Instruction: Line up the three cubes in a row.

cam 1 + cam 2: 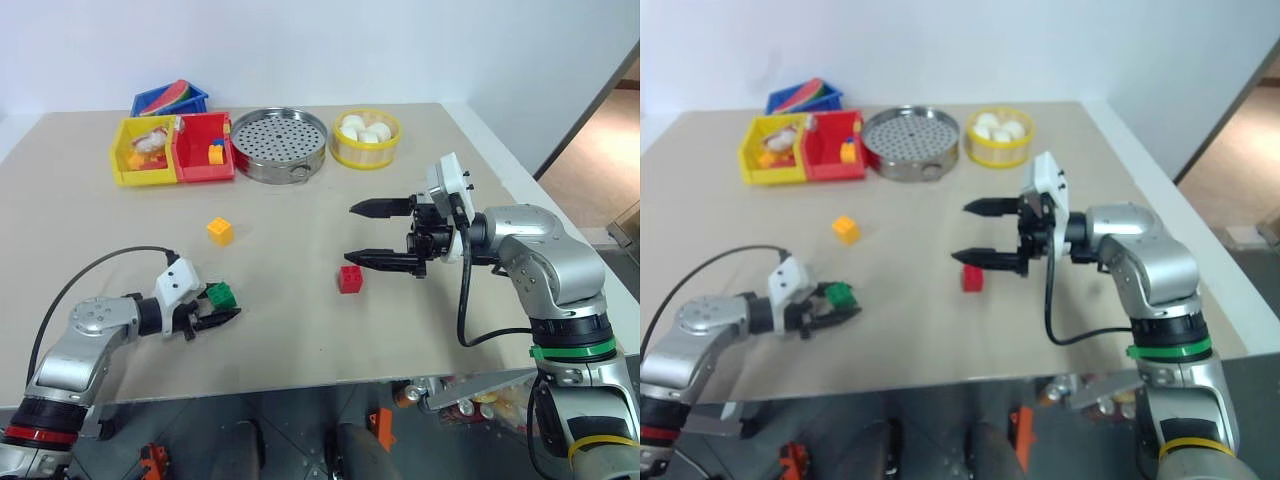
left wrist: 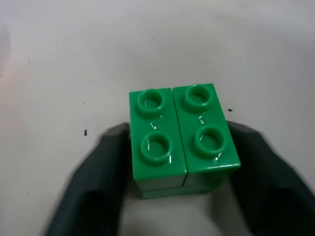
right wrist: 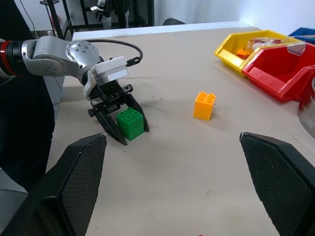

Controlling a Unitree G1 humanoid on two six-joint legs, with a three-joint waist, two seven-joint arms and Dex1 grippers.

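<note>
Tabletop [image 1: 300, 330] bears three cubes: left tool [image 1: 222, 316] clamps green cube [image 1: 220, 294]; right tool [image 1: 365, 233] gapes.

No lettering, labels or numbers can be read anywhere (cubes and bins included).

The two eye views look down from the head at the table [image 1: 300, 330]. Each wrist view looks along its gripper; both show the green cube [image 2: 182, 137].

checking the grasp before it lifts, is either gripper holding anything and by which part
The left gripper is shut on the green cube, gripped by its two opposite side faces. The right gripper is open and holds nothing.
</note>
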